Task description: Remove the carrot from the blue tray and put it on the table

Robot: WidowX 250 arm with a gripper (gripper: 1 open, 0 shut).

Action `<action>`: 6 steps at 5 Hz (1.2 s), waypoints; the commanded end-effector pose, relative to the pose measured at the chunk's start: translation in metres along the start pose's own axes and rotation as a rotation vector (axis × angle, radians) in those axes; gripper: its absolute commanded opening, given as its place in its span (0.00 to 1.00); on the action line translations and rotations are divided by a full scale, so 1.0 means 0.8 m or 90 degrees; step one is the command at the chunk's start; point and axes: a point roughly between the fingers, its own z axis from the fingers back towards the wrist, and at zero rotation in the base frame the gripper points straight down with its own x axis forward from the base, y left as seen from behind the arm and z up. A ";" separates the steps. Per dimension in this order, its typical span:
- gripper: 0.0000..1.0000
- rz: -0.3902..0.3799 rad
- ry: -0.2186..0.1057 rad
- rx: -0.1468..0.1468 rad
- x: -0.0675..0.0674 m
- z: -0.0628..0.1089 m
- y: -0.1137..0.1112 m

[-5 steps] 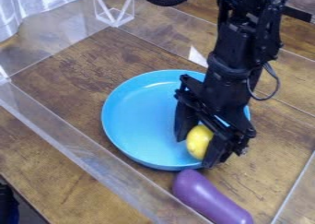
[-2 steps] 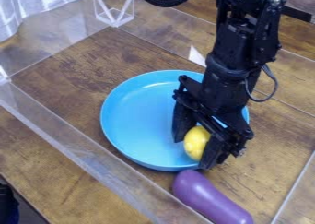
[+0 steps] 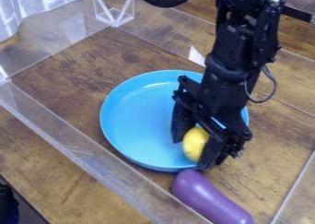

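Camera view: claw (image 3: 200, 145) clenched on the carrot (image 3: 194, 142), low over the tray (image 3: 138, 117).

Pointing steeply down, the black claw has its fingers on either side of the yellow carrot, which sits at the tray's near-right edge, inside the rim. Most of the blue tray spreads left of the claw. An eggplant (image 3: 211, 199) lies just below it on the wooden surface (image 3: 74, 76), off the tray.

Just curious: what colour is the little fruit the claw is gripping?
Bright yellow: the carrot, shut in the gripper over the blue tray, camera view.
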 end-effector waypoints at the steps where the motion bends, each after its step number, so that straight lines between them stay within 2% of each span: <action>1: 0.00 -0.004 -0.054 0.003 0.001 0.032 0.001; 6: 0.00 -0.015 -0.046 0.006 -0.004 0.031 0.007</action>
